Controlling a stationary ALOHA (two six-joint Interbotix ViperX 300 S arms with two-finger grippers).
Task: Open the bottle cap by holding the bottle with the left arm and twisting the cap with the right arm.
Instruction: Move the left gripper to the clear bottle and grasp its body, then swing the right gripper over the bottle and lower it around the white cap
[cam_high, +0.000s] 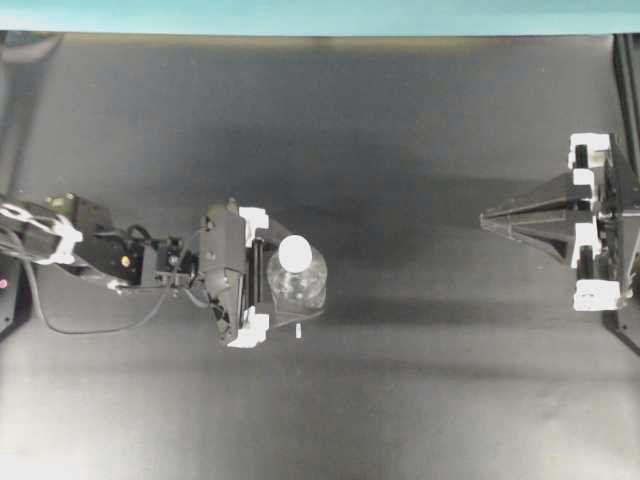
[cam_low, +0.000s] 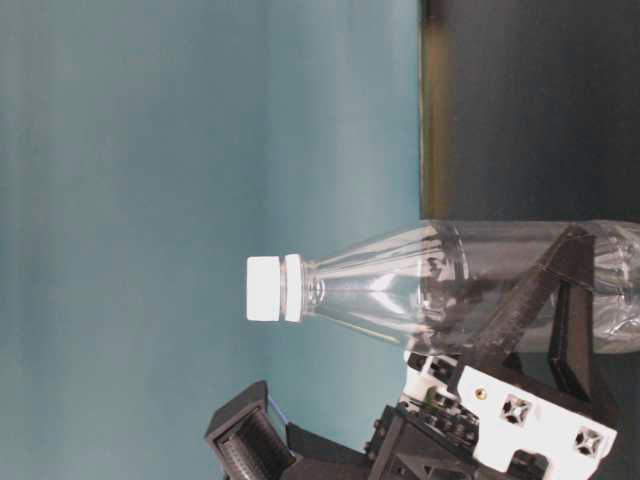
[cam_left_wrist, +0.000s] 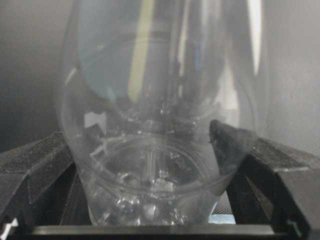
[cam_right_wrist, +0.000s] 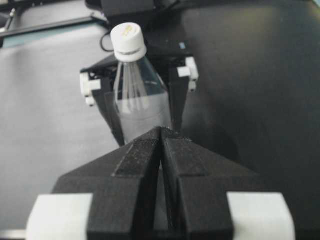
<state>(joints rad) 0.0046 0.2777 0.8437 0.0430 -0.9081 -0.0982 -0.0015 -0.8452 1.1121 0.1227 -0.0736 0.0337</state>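
from overhead, the small clear plastic bottle (cam_high: 297, 280) stands upright near the middle of the dark tabletop (cam_high: 400, 130), a little toward its left edge, its round white cap (cam_high: 295, 252) on; the left gripper (cam_high: 285, 290) on the slim cabled left arm (cam_high: 90, 250) has its jaws spread wide to either side of the body, not yet pressed in, while the right gripper (cam_high: 487, 218) on the right arm (cam_high: 600, 220) sits well apart by the right edge, jaws together on nothing. in the table-level view, which lies on its side, the cap looks fully seated on the neck and the bottle appears empty. the left wrist view shows the clear body between the two dark fingers (cam_left_wrist: 235, 145), seemingly with a gap on each side, nothing visible inside. the right wrist view shows its own jaws meeting in a point, aimed at the bottle ahead. judging by this, the hold is only being set up; squeezing, reaching the cap and twisting all remain.
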